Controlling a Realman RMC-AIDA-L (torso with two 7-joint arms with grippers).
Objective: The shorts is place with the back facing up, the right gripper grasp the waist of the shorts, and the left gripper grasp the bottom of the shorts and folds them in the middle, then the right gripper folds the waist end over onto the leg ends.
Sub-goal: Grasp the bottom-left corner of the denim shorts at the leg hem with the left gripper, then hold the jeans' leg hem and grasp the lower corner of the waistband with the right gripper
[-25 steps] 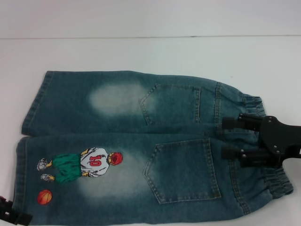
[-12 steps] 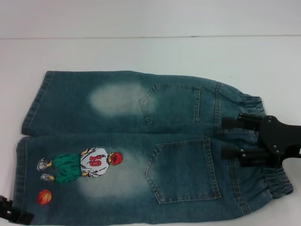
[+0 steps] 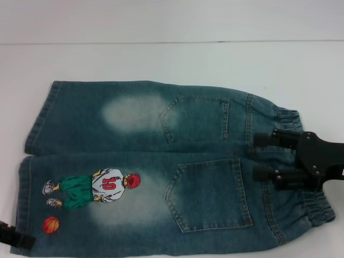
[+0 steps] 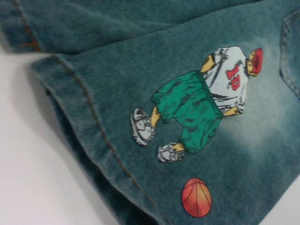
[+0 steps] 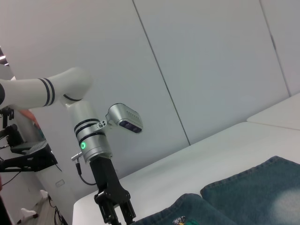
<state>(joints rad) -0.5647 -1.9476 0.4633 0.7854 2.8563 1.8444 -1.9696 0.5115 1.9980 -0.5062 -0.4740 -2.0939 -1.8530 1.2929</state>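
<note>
The denim shorts (image 3: 161, 166) lie flat with the back pockets up, the elastic waist (image 3: 317, 212) at the right and the leg ends (image 3: 32, 134) at the left. One leg carries a basketball-player print (image 4: 206, 98) and an orange ball (image 4: 196, 197). My right gripper (image 3: 262, 157) is open over the middle of the waistband, its fingers pointing toward the pockets. Only a black sliver of my left gripper (image 3: 15, 239) shows at the near leg's hem corner. The right wrist view shows that gripper (image 5: 115, 211) pointing down at the shorts' hem (image 5: 187, 211).
The white table (image 3: 172, 59) extends beyond the shorts on the far side and to the right. A pale wall stands behind it. The left arm (image 5: 89, 136) reaches down from above the table's left end.
The left gripper has slipped slightly lower at the bottom-left corner of the head view. The right gripper and the shorts have not moved.
</note>
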